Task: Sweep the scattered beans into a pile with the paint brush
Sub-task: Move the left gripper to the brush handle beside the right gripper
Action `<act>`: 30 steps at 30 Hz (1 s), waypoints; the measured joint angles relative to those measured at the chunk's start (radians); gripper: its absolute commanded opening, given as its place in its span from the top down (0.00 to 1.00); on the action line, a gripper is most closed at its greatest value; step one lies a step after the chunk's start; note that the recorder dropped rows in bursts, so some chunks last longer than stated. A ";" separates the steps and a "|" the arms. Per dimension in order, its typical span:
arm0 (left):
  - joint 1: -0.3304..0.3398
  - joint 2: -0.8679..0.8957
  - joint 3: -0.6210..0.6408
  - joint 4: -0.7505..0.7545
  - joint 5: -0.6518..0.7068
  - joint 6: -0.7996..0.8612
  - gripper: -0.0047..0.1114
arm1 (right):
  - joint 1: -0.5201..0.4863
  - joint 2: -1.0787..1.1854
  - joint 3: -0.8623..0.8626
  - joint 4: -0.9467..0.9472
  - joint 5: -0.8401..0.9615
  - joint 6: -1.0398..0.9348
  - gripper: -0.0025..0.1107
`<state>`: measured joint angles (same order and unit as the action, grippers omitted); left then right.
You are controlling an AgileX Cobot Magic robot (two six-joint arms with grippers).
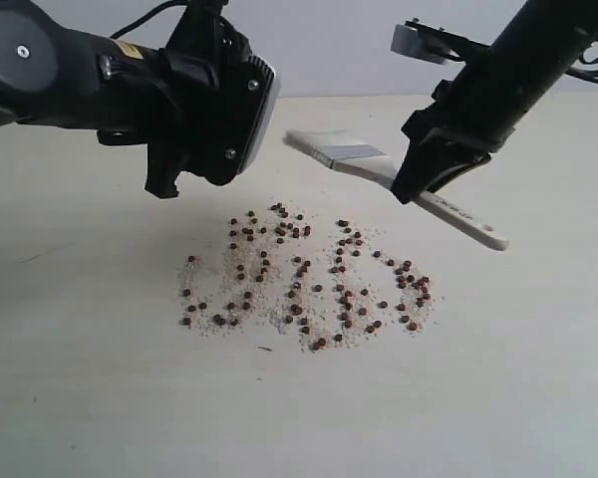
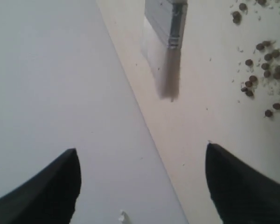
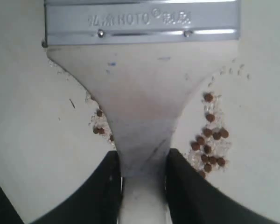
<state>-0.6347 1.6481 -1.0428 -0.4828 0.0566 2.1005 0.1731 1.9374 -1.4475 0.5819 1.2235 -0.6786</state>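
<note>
Right end effector (image 3: 143, 161) clamps paint brush (image 3: 140, 93) near beans (image 1: 299, 284); left end effector (image 2: 142, 149) gapes empty.

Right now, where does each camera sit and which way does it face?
Exterior view: off the arms, looking down across the table at the beans; left hand and right hand show.
Left wrist view: on the left arm, facing past its open fingertips to the paint brush bristles.
Right wrist view: on the right arm, looking along the brush handle it grips; two fingers show.
All three share the brush and beans.
</note>
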 measured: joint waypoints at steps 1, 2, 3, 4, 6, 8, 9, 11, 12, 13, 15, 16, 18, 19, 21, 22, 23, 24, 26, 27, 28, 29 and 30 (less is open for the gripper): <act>0.000 0.008 0.000 0.013 -0.013 0.000 0.31 | 0.000 0.007 -0.012 0.009 0.000 -0.014 0.98; 0.000 0.014 0.000 0.018 -0.026 0.000 0.30 | 0.000 0.015 -0.021 0.020 0.000 -0.023 0.98; 0.000 0.022 0.000 0.024 -0.046 0.000 0.30 | 0.000 0.017 -0.029 0.028 0.000 -0.030 0.98; 0.000 0.029 0.000 0.024 -0.068 0.000 0.30 | 0.000 0.019 -0.035 0.031 0.000 -0.042 0.98; 0.000 0.046 0.000 0.026 -0.104 0.000 0.30 | 0.004 0.019 -0.042 0.038 0.000 -0.059 0.98; 0.000 0.066 0.000 0.037 -0.134 0.000 0.30 | 0.014 0.019 -0.046 0.040 0.000 -0.066 0.98; 0.000 0.074 0.000 0.047 -0.148 0.000 0.30 | 0.021 0.019 -0.046 0.040 -0.002 -0.066 0.98; 0.000 0.094 0.000 0.073 -0.179 0.000 0.31 | 0.042 0.019 -0.046 0.038 -0.002 -0.068 0.98; 0.000 0.100 0.000 0.086 -0.191 0.000 0.31 | 0.052 0.019 -0.046 0.038 -0.002 -0.069 0.98; 0.000 0.110 0.000 0.097 -0.202 0.000 0.31 | 0.060 0.019 -0.046 0.038 -0.002 -0.071 0.98; 0.000 0.128 0.000 0.103 -0.215 0.000 0.31 | 0.070 0.020 -0.048 0.038 0.000 -0.073 0.98; 0.000 0.146 0.000 0.109 -0.229 -0.002 0.31 | 0.072 0.020 -0.055 0.042 0.000 -0.073 0.98; 0.000 0.161 0.000 0.110 -0.271 -0.016 0.31 | 0.072 0.020 -0.059 0.041 0.000 -0.073 0.98; 0.000 0.163 0.000 0.112 -0.285 -0.018 0.31 | 0.072 0.020 -0.059 0.041 -0.001 -0.073 0.98; 0.000 0.163 0.000 0.112 -0.327 -0.025 0.31 | 0.072 0.020 -0.061 0.044 -0.001 -0.073 0.98; 0.000 0.163 0.000 0.114 -0.365 -0.027 0.31 | 0.072 0.020 -0.061 0.044 -0.001 -0.076 0.98; 0.000 0.163 0.000 0.114 -0.382 -0.031 0.31 | 0.072 0.020 -0.061 0.045 -0.001 -0.080 0.98; 0.000 0.163 0.000 0.114 -0.409 -0.041 0.31 | 0.072 0.020 -0.061 0.045 -0.001 -0.084 0.98; 0.000 0.163 -0.002 0.121 -0.432 -0.069 0.31 | 0.072 0.020 -0.061 0.045 -0.001 -0.090 0.98; 0.000 0.163 -0.004 0.125 -0.430 -0.090 0.31 | 0.072 0.020 -0.061 0.045 -0.001 -0.093 0.98; 0.000 0.163 -0.006 0.127 -0.411 -0.133 0.31 | 0.072 0.020 -0.061 0.045 -0.001 -0.095 0.98; 0.000 0.163 -0.006 0.127 -0.402 -0.151 0.31 | 0.072 0.020 -0.061 0.045 -0.001 -0.095 0.98; 0.000 0.163 -0.006 0.127 -0.389 -0.189 0.31 | 0.072 0.020 -0.061 0.045 -0.001 -0.095 0.98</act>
<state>-0.6347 1.8111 -1.0493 -0.3554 -0.3324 1.9119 0.2455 1.9572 -1.5083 0.6274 1.2223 -0.7740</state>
